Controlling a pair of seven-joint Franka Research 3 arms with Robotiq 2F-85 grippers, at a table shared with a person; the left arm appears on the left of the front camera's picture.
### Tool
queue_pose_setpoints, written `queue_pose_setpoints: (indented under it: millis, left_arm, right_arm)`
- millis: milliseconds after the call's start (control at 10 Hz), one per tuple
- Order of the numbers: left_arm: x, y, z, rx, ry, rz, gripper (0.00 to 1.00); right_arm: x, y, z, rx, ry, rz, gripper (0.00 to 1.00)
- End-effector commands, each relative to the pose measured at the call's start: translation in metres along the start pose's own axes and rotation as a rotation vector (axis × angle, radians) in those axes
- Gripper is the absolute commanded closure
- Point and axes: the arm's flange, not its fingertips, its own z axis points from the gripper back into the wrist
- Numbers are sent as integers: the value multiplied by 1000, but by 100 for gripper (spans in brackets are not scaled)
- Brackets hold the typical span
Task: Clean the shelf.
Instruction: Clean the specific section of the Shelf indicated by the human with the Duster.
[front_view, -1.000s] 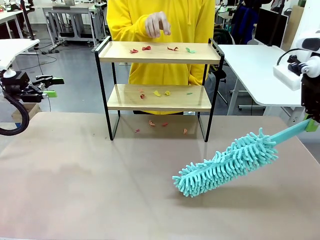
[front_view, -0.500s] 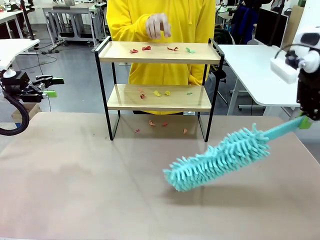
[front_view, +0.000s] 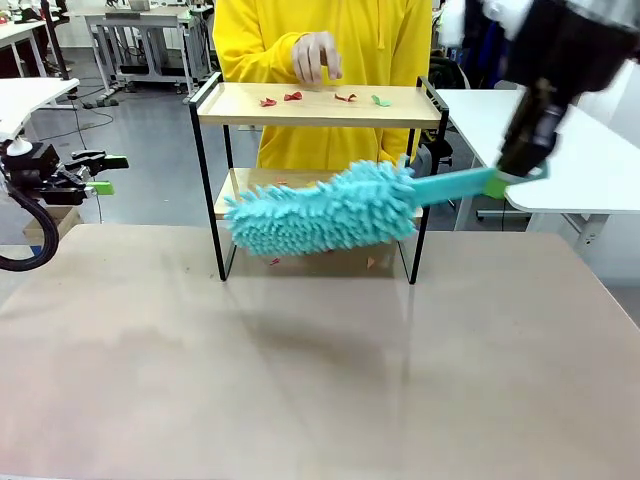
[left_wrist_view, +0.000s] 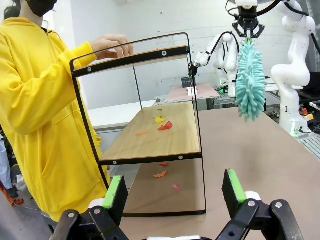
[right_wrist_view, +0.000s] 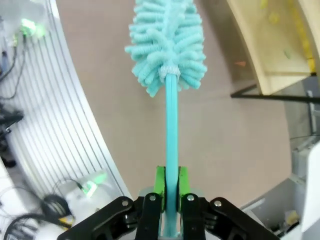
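So the shelf (front_view: 410, 108) is parked at the far side of the counter (front_view: 300, 400), just in front of a person in yellow. Coloured scraps (front_view: 293, 97) are scattered on its top board, more can be seen on the lower board, and a few are lying on the counter underneath it.

A fluffy teal duster (front_view: 320, 212) is clamped by its handle in the right claw (right_wrist_view: 169, 177), pads pinched tight on the stick. The head is held off the counter across the shelf's front, roughly level with the lower board, with the handle running out past the shelf's right-hand post. Whether the fibres are actually touching the frame can't be told from here.

The left claw (left_wrist_view: 175, 187) is parked well off to the shelf's left, jaws spread wide, nothing in them.

Best guess on the step: the duster is being brought up to the shelf, and no sweeping looks to be done yet, since every board is still littered.

Next, the head probably has to be slid in onto a board, inside the raised side rails, and dragged across so the scraps get pushed off. A hand (front_view: 315, 55) of the person is hovering over the back of the top board, so some room should be left there.
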Motion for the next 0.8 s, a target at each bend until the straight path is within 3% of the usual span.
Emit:
queue_pose_setpoints:
  millis: [0, 100, 200, 600, 700]
  left_arm:
    - [3, -1, 0, 2, 1, -5, 0]
    - [3, -1, 0, 2, 1, -5, 0]
    - [3, -1, 0, 2, 1, -5, 0]
    - [3, -1, 0, 2, 1, -5, 0]
    - [3, -1, 0, 2, 1, -5, 0]
  right_arm:
    - [31, 16, 9, -14, -128, -83, 87]
    - [33, 25, 17, 21, -167, -111, 87]
    - [20, 11, 6, -6, -48, -41, 87]
    - [26, 17, 7, 5, -62, -67, 87]
    - [47, 37, 17, -45, -125, -96, 87]
